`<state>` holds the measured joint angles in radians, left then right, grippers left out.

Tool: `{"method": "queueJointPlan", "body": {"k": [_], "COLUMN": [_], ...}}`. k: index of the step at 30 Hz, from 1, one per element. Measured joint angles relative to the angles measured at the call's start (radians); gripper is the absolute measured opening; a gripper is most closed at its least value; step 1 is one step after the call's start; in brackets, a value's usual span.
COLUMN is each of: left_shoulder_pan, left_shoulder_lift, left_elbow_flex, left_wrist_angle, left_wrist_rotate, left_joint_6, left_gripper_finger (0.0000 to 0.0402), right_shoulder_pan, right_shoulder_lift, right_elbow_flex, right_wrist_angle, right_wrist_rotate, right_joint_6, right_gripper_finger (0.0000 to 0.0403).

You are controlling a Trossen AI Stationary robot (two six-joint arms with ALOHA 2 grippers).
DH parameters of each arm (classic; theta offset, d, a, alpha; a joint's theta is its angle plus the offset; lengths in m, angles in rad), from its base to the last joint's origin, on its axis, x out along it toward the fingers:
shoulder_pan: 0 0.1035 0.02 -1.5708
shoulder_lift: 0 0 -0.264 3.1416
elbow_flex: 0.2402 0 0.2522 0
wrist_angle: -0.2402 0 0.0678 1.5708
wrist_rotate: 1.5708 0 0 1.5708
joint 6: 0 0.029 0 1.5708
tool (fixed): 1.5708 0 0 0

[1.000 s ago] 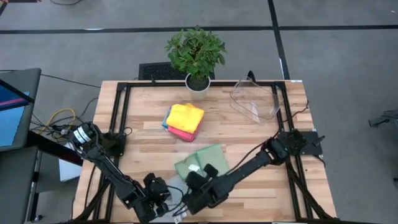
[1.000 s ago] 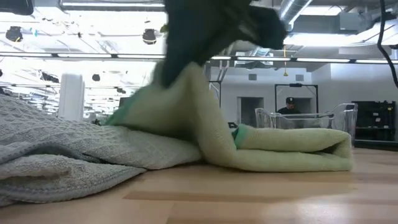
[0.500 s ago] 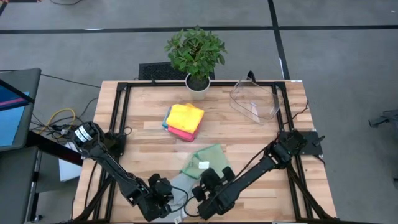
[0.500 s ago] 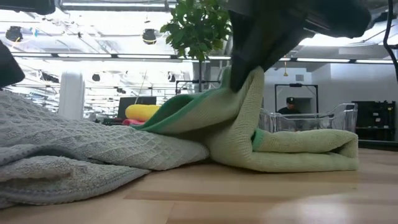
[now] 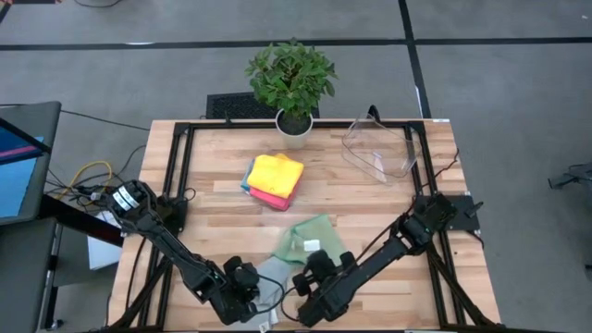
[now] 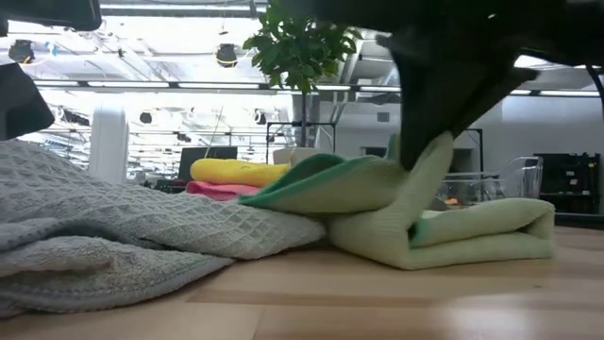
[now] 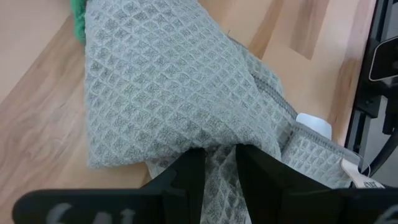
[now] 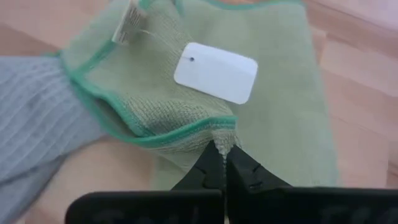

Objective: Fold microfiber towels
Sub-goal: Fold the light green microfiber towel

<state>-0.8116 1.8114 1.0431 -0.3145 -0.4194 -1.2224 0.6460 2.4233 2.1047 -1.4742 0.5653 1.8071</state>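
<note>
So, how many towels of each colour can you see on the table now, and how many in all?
Green towel: 1
Grey towel: 1
Yellow towel: 1
Pink towel: 1
Blue towel: 1
Total: 5

A robotics lab or workshop hall: two arms bolted to a black metal frame point(image 5: 185, 129) on a wooden counter point(image 5: 222, 199); grey concrete floor point(image 5: 499, 74); exposed ducts point(image 6: 444, 14) and strip lights overhead; a laptop point(image 5: 18, 157) beside loose cables point(image 5: 88, 176).
</note>
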Motion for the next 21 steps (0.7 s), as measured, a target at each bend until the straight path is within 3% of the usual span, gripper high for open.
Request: {"method": "queueJointPlan", "body": {"k": [13,21], "left_shoulder_pan": [0.011,0.030], "left_shoulder_lift": [0.000,0.000], "left_elbow_flex": [0.000,0.000], "left_wrist_angle": [0.005,0.022], "left_wrist_rotate": [0.007,0.032], "left_joint_6": [0.013,0.034], "left_gripper_finger": [0.0082,0.0082], "right_shoulder_pan": [0.024,0.035], "right_shoulder_lift": [0.021,0.021], "right_elbow_flex": [-0.077,-0.088], "right_wrist_angle": [-0.016,-0.014], "right_wrist_rotate": [-0.123,-0.125], "right_joint_6": [0.106,0.133], "right_gripper_finger": [0.0017,0.0042]}}
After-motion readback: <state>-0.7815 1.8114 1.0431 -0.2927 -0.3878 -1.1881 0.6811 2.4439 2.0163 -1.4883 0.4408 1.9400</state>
